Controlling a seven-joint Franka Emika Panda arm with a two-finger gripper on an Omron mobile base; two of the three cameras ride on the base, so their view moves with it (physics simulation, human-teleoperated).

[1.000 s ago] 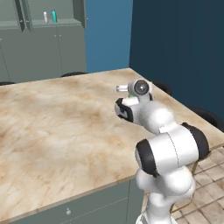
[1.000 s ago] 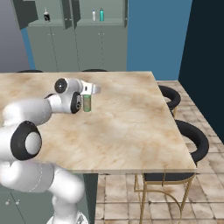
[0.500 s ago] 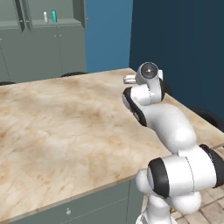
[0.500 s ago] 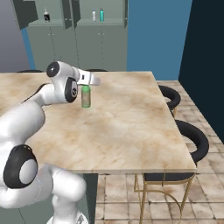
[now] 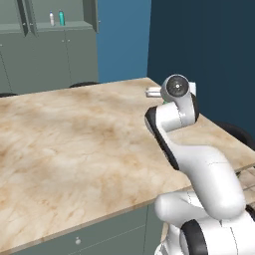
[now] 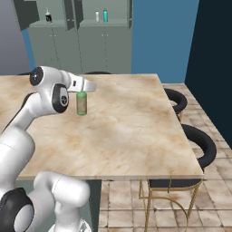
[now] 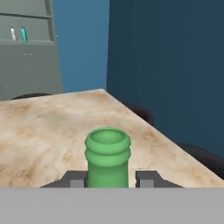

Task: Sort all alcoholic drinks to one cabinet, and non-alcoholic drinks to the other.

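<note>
Two black stools (image 6: 199, 147) line the right edge of the marble-patterned bench (image 6: 127, 136), whose broad top lies bare around a green glass bottle (image 6: 81, 103) standing upright toward its right side. The white arm (image 6: 43, 97) reaches forward from the near side, wrist level, gripper (image 7: 107, 178) at the bottle's neck; its dark fingers (image 7: 148, 178) sit below the ribbed green mouth (image 7: 107, 144) on both sides. Beyond the far edge, open grey cabinets (image 6: 79, 41) hold a black-labelled bottle (image 6: 48, 16) in the left one, and a white bottle (image 6: 97, 16) beside a teal one (image 6: 105, 15) in the right.
</note>
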